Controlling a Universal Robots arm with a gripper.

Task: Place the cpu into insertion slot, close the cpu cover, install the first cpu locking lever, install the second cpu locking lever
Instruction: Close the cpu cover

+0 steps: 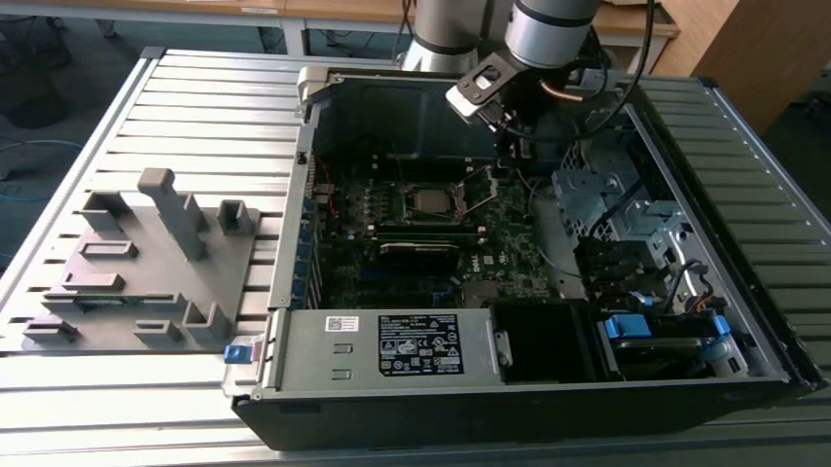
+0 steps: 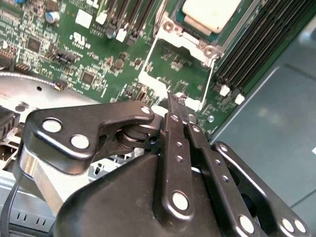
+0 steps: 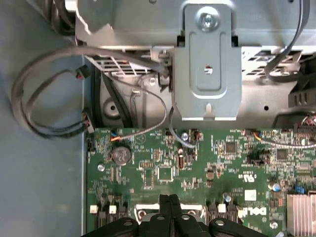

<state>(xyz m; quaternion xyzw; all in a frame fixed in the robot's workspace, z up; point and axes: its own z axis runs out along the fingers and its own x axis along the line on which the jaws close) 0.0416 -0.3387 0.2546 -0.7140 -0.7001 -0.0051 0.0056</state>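
Observation:
The open computer case (image 1: 299, 97) lies on the slatted table with its green motherboard (image 1: 507, 263) exposed. The cpu (image 2: 210, 12), pale-topped, sits in the insertion slot (image 2: 195, 42); in the exterior view the cpu (image 1: 433, 201) is near the board's middle. The cpu cover (image 2: 150, 84), a thin silver frame, is swung open away from the slot, and green board shows through its cut-out. My gripper (image 2: 177, 101) is shut at the cover's free edge, with nothing between the fingertips. From outside, the gripper (image 1: 500, 161) hangs just above the raised cover (image 1: 487, 190). I cannot make out the locking levers.
A grey fixture plate (image 1: 143, 263) with upright blocks lies at the exterior view's left of the case. Inside the case are a power supply box (image 1: 389, 345), a drive cage (image 1: 610, 204), looped cables (image 3: 49, 98), a metal bracket (image 3: 207, 64) and black memory slots (image 2: 252, 44) beside the socket.

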